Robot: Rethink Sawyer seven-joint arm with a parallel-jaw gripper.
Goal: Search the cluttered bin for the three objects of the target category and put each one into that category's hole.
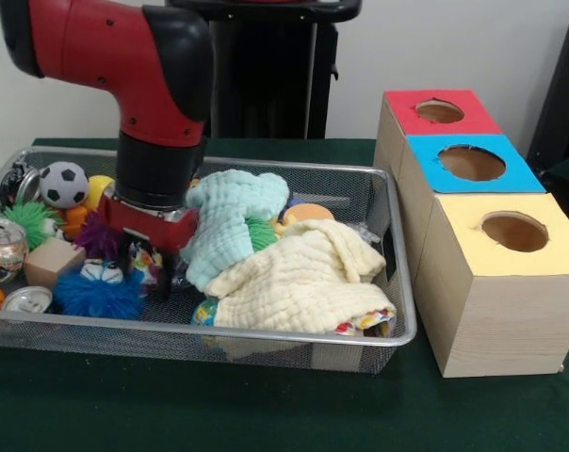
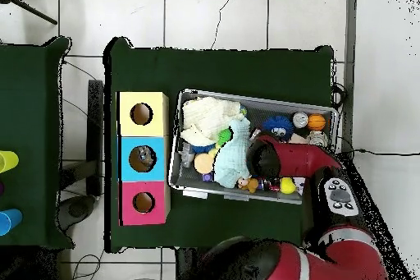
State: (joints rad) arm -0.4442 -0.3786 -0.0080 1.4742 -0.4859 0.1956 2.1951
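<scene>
The silver wire-mesh bin (image 1: 266, 335) sits on the green table and is full of toys; it also shows in the overhead view (image 2: 262, 97). My gripper (image 1: 145, 264) reaches down into the bin's left half, among a purple spiky ball (image 1: 98, 235), a blue fuzzy ball (image 1: 96, 293) and small colourful toys. In the overhead view my wrist (image 2: 264, 158) covers it. No clear plastic bottle shows plainly in the bin. A mint cloth (image 1: 233, 221) and a pale yellow cloth (image 1: 303, 278) cover the middle and right. Something pale lies inside the blue box's hole (image 2: 142, 158).
Three boxes stand to the right of the bin, with red (image 1: 440, 111), blue (image 1: 471, 162) and yellow (image 1: 515, 231) holed tops. Silver cans (image 1: 4, 247) (image 1: 25, 299), a soccer ball (image 1: 64, 184), a wooden cube (image 1: 52, 260) and a green spiky ball (image 1: 30, 222) crowd the bin's left end.
</scene>
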